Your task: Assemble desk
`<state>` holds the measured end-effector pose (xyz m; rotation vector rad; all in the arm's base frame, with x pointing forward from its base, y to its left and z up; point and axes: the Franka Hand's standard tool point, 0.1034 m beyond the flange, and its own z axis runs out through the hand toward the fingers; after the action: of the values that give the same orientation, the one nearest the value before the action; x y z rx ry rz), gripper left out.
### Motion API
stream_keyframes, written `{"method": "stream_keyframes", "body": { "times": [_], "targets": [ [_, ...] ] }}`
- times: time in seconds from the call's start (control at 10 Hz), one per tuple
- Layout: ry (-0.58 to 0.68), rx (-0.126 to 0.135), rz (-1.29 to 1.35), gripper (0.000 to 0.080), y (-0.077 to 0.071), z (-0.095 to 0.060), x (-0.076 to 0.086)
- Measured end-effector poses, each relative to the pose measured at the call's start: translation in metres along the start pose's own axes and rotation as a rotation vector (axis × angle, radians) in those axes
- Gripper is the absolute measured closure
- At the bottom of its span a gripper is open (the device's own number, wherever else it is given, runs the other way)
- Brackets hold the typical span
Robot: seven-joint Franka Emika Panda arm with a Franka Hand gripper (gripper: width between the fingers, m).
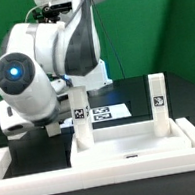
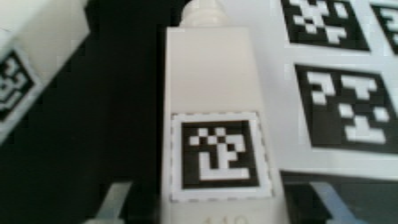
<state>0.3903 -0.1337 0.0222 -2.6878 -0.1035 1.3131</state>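
Observation:
The desk's white top panel (image 1: 119, 135) lies flat inside the border bars. Two white square legs stand upright on it, one at the exterior view's left (image 1: 80, 118) and one at the right (image 1: 159, 101), each with a tag. My gripper (image 1: 72, 89) sits low beside the left leg, around another white leg. In the wrist view this leg (image 2: 214, 90) runs away from the camera, its tag facing me. My gripper (image 2: 222, 203) straddles its near end. Both fingers (image 2: 118, 200) press against it, one on each side, so the leg is held. The leg's far end is narrow and blurred.
The marker board (image 1: 106, 111) lies behind the panel and shows beside the leg in the wrist view (image 2: 347, 95). Low white border bars run along the front (image 1: 106, 170) and the exterior view's left (image 1: 14, 158). The arm's bulk fills the exterior view's left.

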Motion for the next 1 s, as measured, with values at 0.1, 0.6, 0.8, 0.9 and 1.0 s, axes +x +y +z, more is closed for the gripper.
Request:
{"method": "stream_keyframes", "body": {
  "times": [0.1,0.6,0.8,0.9,1.0],
  "targets": [
    [0.006,0.015,-0.012,0.0511,-0.001,-0.018,-0.016],
    [0.199,0.015,0.014,0.0509,-0.07,-0.114,-0.077],
    [0.327,0.022,0.053,0.0509,-0.107,-0.142,-0.075],
    [0.413,0.009,0.043,0.0509,-0.105,-0.144,-0.072],
    [0.485,0.004,0.043,0.0509,-0.104,-0.142,-0.074]
  ]
}}
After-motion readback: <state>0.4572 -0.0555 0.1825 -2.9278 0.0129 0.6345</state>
